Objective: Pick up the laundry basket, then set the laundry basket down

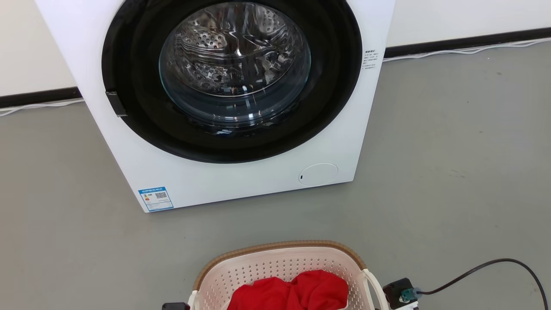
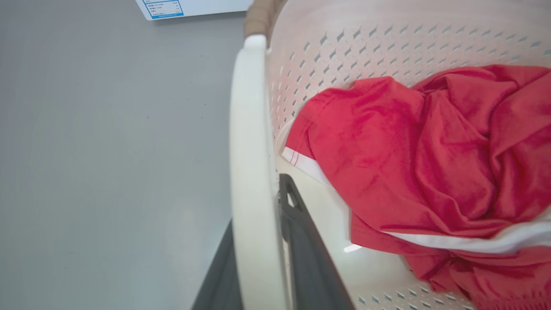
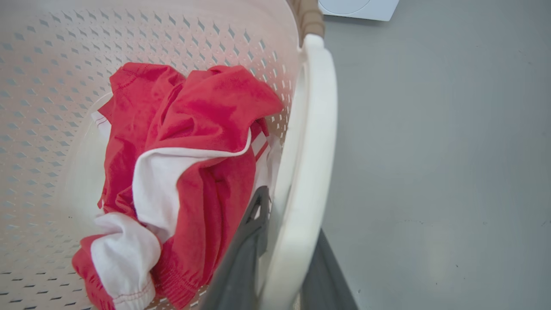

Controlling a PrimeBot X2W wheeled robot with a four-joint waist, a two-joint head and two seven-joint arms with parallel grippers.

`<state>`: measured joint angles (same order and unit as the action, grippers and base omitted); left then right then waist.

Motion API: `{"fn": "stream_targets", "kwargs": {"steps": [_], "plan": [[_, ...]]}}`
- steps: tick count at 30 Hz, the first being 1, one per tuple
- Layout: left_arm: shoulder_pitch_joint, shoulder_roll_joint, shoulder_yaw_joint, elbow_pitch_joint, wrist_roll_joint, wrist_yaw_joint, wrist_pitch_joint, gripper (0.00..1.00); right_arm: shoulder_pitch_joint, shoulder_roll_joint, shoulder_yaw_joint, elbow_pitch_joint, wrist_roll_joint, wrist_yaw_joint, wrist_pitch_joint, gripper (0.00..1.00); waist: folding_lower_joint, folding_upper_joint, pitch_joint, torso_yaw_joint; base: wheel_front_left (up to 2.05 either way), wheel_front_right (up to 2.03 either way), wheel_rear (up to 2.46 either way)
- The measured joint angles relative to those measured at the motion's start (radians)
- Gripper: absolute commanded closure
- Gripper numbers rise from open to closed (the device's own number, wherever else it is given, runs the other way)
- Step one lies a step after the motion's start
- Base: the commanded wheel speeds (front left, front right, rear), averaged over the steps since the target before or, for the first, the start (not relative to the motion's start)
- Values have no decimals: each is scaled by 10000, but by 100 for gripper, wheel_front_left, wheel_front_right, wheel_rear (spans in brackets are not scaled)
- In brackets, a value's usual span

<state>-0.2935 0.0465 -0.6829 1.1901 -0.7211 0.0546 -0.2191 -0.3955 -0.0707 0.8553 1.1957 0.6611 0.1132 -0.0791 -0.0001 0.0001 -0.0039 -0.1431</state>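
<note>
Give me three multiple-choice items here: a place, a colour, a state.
1. Where is the laundry basket? A) in front of the washing machine B) on top of it C) inside its drum
2. The garment in the basket is mainly: A) blue B) red C) green
3. The left jaws are: A) wide open B) closed on the basket's handle C) holding the garment
1 A: it shows nearer than the machine. 2 B: red, white trim. 3 B: a dark finger flanks the handle on each side.
</note>
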Motion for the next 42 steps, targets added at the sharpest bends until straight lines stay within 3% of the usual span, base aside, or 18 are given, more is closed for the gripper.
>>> {"fn": "stream_targets", "kwargs": {"steps": [25, 42], "plan": [[-66, -8, -1187, 184, -1421, 173, -247, 100, -155, 17, 497, 234, 491, 10, -92, 100, 0, 0, -84, -91, 0, 0, 0], [-219, -13, -1630, 330, -1774, 259, -288, 100, -202, 38, 727, 291, 800, 10, -182, 100, 0, 0, 25, -19, 0, 0, 0]]}}
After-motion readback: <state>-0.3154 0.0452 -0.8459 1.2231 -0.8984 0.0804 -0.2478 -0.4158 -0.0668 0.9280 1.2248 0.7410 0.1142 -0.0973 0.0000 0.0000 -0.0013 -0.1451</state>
